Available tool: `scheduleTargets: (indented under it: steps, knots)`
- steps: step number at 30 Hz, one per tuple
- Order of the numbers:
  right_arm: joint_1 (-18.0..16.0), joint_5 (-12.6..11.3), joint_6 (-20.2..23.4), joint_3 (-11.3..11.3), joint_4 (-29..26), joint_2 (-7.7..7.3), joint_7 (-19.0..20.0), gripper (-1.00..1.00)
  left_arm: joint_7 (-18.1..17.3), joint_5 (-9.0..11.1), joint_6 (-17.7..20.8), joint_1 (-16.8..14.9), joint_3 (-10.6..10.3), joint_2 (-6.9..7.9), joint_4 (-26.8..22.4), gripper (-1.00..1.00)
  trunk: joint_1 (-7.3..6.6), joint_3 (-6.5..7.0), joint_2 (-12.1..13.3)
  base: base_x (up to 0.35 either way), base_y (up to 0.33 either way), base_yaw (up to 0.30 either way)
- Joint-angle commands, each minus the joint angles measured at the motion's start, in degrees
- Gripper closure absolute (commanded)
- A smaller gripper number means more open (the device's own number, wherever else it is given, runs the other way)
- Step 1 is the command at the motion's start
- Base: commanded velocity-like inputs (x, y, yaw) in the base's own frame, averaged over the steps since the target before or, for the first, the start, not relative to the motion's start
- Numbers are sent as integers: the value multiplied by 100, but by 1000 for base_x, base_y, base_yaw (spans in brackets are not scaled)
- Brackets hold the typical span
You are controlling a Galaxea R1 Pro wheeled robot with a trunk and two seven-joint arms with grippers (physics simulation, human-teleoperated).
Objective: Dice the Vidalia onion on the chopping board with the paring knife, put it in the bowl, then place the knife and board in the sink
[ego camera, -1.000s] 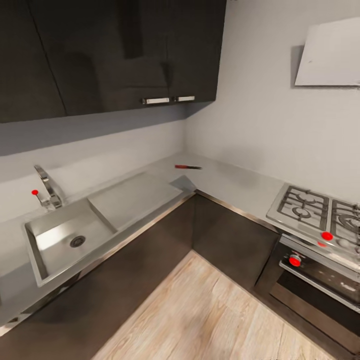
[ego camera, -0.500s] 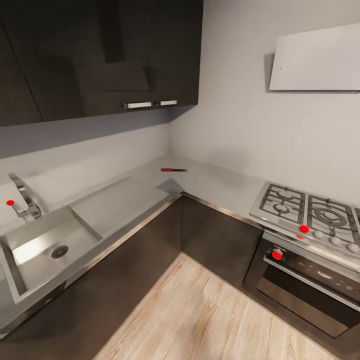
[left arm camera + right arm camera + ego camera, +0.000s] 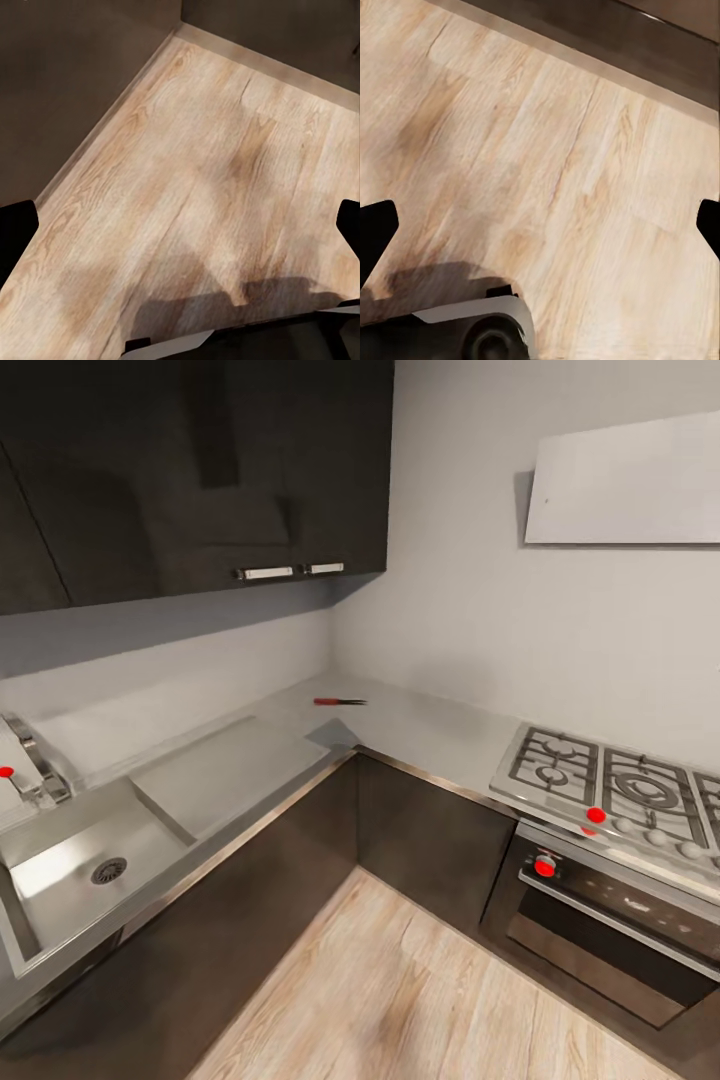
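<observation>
Lying on the countertop corner, probably the paring knife; both grippers' fingers spread wide over floor.

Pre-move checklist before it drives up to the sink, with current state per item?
1. Sink in the head view: ok, partly cut off at the picture's edge.
2. Onion in the basin: not ok, none seen around the drain; the cut-off part cannot be judged.
3. Paring knife located: ok, lying on the countertop near the corner.
4. Left tool free: ok, open over the wood floor.
5. Right tool free: ok, open, nothing between its fingers.
6. Chopping board and bowl located: cannot tell.
</observation>
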Motion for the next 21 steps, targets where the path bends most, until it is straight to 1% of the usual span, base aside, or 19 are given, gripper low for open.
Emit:
scheduleTargets:
  steps: [1,2,8,9,10,14,21]
  knots:
    - [0,59,-3,-17,105,6,-21,-100,-25,40,-4,0,-7,4,-2,-100,4,-9,-11,0,0,0]
    - [0,60,0,-17,161,6,-21,-100,-25,40,-5,0,-7,4,-1,-100,4,-9,-11,0,0,0]
    - [0,56,10,-11,1250,28,-23,-100,-25,41,-5,0,-7,4,-6,-100,4,-9,-11,0,0,0]
    - [0,54,8,-11,1354,33,-23,-100,-25,41,-5,0,-7,4,-6,-100,4,-9,-11,0,0,0]
    - [0,46,8,-10,1622,44,-17,-100,-25,41,-5,0,-7,4,-6,-100,4,-9,-11,0,0,0]
    - [0,46,16,-2,1927,62,-10,-100,-26,40,-5,0,-7,4,-1,-100,4,-9,-11,0,0,0]
    - [0,53,11,0,1998,22,-14,-100,-25,46,-5,0,0,4,16,-100,4,-9,-11,0,0,0]
